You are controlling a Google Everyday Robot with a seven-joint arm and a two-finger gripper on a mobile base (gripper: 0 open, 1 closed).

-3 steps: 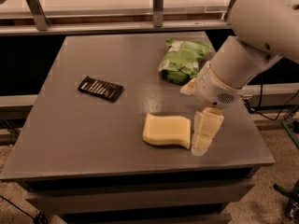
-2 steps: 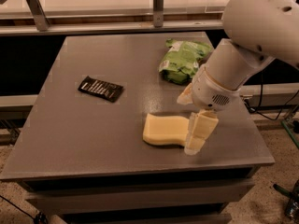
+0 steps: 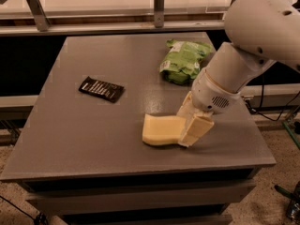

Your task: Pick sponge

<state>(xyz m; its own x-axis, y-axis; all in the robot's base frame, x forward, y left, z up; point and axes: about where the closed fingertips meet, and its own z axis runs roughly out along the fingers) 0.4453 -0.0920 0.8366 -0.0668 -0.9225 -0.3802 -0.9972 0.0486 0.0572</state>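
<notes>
Your gripper [image 3: 186, 128] is down at the table [image 3: 93, 139] with its two pale blocky fingers standing apart: one on the near side, one on the far side. The right end of the sponge [image 3: 161, 130] lies between them. The sponge rests flat on the table top and runs out to the gripper's left. Whether either finger already touches the foam, you cannot tell from here.

Expect the sponge to be very light and soft. It will likely squash under the fingers rather than resist, so a firm close should hold it, and there is little to break. Its surface looks matte and should not slip. You have it by one short end, so the free length may droop when lifted — a hold nearer the middle would probably carry it flatter.

As for containers, there are only packets. A green bag [image 3: 183, 60] lies beyond the gripper, apart from the sponge. It looks closed and puffy, and you cannot see what is inside. A flat black packet [image 3: 101, 88] sits well off to the gripper's left, also closed — neither one is in your way.
</notes>
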